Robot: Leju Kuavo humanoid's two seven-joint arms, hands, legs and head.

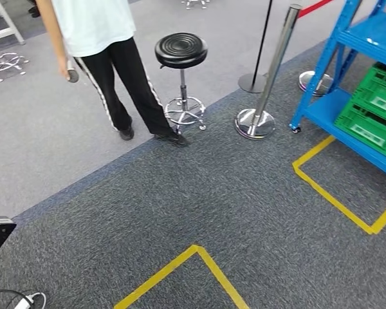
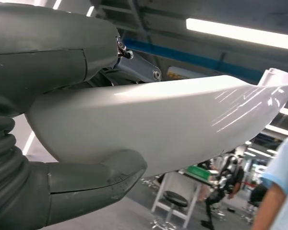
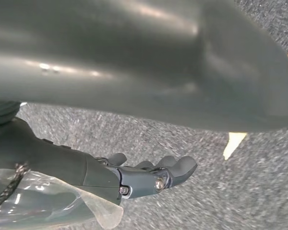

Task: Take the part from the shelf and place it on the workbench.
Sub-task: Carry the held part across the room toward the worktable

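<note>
Dark grey carpet (image 1: 220,193) underfoot, meeting a paler grey floor (image 1: 45,135) on the far side. We log everything against the blue shelf (image 1: 349,77) at the right of the head view.

Green crates (image 1: 376,109) sit on the shelf's lower level. A yellow tape outline (image 1: 336,199) lies on the carpet just in front of the shelf; a second yellow tape corner (image 1: 195,257) lies well apart from it, closer to us. A chrome barrier post (image 1: 271,71) stands just beside the shelf's near leg. A black stool (image 1: 181,51) stands farther off, and beside it a person (image 1: 113,58) in dark trousers and a pale shirt.

The part (image 2: 164,120), a long white curved shell, is off the shelf: our left hand (image 2: 48,139) grips it, thumb under, fingers (image 2: 138,69) over the top edge.

Right hand (image 3: 99,172): the fingers (image 3: 171,170) lie stretched out and apart, holding nothing, with carpet beyond. A large grey blurred surface spans that view; we cannot tell what it is.
</note>
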